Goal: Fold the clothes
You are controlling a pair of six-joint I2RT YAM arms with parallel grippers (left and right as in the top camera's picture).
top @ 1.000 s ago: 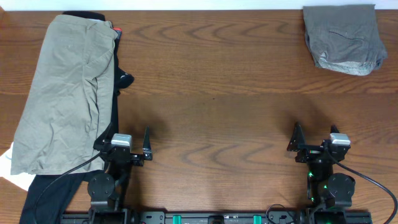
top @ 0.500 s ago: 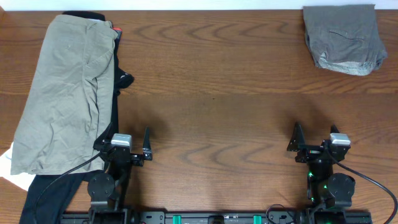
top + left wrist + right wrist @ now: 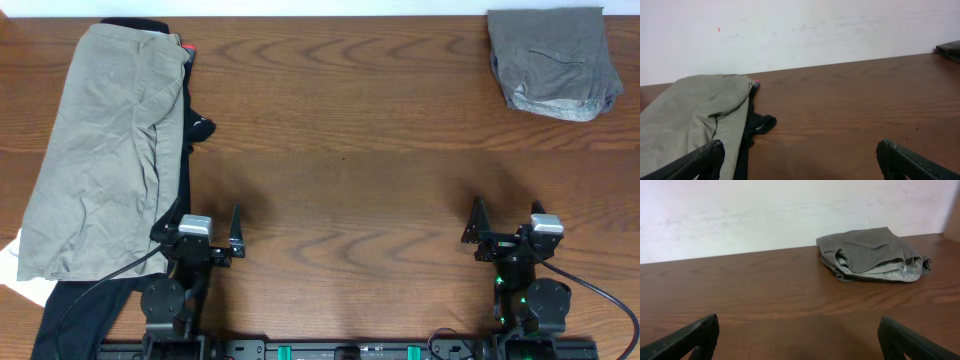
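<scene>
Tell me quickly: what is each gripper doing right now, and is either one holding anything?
Left gripper: open, holding nothing.
Right gripper: open, holding nothing; the grey shorts lie apart from it on the table.

I see a brown wood-grain counter. At its far right corner lie the grey shorts, bunched in a folded heap. Along the left side a khaki garment is spread over a black garment; a white scrap, maybe cloth, peeks out beneath at the near-left edge.
</scene>
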